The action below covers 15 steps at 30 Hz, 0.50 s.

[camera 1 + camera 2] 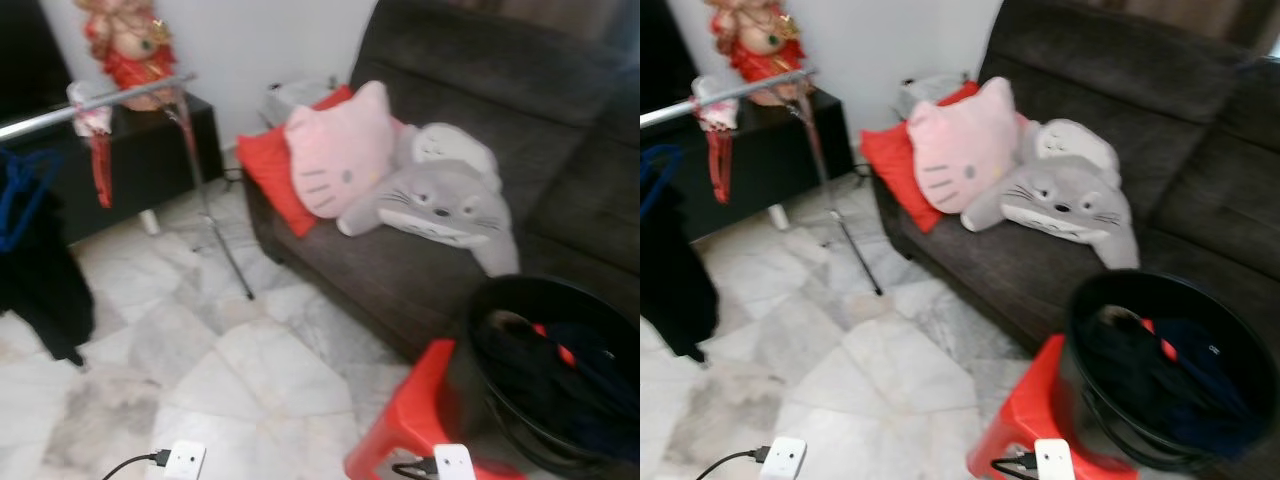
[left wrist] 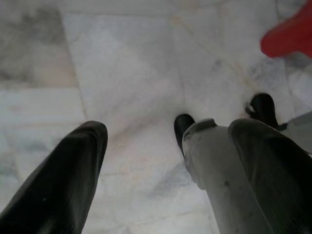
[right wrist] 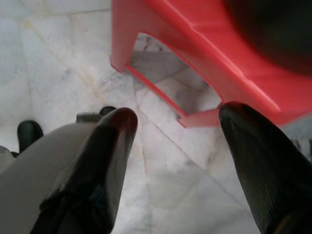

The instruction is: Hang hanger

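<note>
Nearest me, both arms hang low over the marble floor [image 1: 250, 370]. My left gripper [image 2: 165, 146] has its fingers spread apart with nothing between them, and so does my right gripper [image 3: 178, 126], which hangs by the red plastic stool [image 3: 204, 53]. From the head, the stool carries a round black basket [image 1: 1170, 370] of dark clothes at 4 o'clock. At 10 o'clock a blue hanger [image 1: 25, 195], blurred, hangs on the metal rail [image 1: 95, 105]. Plush cushions [image 1: 400, 175] lie on the grey sofa [image 1: 560, 150].
</note>
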Available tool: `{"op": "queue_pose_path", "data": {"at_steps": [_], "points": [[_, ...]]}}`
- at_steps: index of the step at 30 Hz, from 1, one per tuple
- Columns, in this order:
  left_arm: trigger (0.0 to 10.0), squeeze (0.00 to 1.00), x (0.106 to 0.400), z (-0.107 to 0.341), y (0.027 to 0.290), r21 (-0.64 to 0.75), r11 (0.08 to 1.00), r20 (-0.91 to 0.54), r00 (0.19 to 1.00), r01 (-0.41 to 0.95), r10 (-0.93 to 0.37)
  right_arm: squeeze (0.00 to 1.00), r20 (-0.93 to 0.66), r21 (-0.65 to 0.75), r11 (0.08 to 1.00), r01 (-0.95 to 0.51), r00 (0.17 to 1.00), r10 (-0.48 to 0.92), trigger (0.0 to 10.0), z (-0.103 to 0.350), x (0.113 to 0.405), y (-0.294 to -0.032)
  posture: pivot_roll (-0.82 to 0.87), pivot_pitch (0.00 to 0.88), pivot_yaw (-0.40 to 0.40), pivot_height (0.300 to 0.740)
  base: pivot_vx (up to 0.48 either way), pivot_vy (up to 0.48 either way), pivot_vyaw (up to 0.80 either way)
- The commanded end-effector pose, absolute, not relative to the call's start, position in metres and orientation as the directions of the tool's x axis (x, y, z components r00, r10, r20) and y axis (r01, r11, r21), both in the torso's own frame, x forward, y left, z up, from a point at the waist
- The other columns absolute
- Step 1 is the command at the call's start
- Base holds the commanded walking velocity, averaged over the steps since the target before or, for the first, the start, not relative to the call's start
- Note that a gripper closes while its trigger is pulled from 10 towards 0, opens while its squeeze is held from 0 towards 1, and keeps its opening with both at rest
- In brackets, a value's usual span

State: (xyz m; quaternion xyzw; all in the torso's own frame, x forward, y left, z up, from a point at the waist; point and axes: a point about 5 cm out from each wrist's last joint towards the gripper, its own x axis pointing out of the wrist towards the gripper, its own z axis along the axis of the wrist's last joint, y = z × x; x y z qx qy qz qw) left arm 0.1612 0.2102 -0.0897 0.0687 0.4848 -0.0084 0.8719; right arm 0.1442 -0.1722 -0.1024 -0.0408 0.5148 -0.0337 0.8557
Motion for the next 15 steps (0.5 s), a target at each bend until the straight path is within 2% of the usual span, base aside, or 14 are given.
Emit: {"op": "queue_pose_path", "data": {"at_steps": [1,13,15], "points": [[10.0,0.0,0.1585,-0.0904,0.2131,0.113,0.991,-0.852,0.52,0.068,0.061,0.0,-0.883,-0.093,0.996,0.01,0.461,-0.088,10.0,-0.1036,0.1418,-0.1677,-0.07,0.0,-0.024,0.74,0.0,0.0,-0.76],[10.0,0.0,0.1582,-0.0906,0.2135,0.109,0.992,-0.854,0.516,0.057,0.064,0.0,-0.884,-0.086,0.996,0.007,0.461,-0.079,10.0,-0.1035,0.1423,-0.1674,-0.07,0.0,-0.021,0.74,0.0,0.047,-0.75],[10.0,0.0,0.1581,-0.0906,0.214,0.11,0.992,-0.855,0.515,0.056,0.066,0.0,-0.884,-0.085,0.996,0.008,0.461,-0.079,10.0,-0.1035,0.1424,-0.1672,-0.07,0.0,-0.021,0.74,0.0,0.277,-0.75]]}}
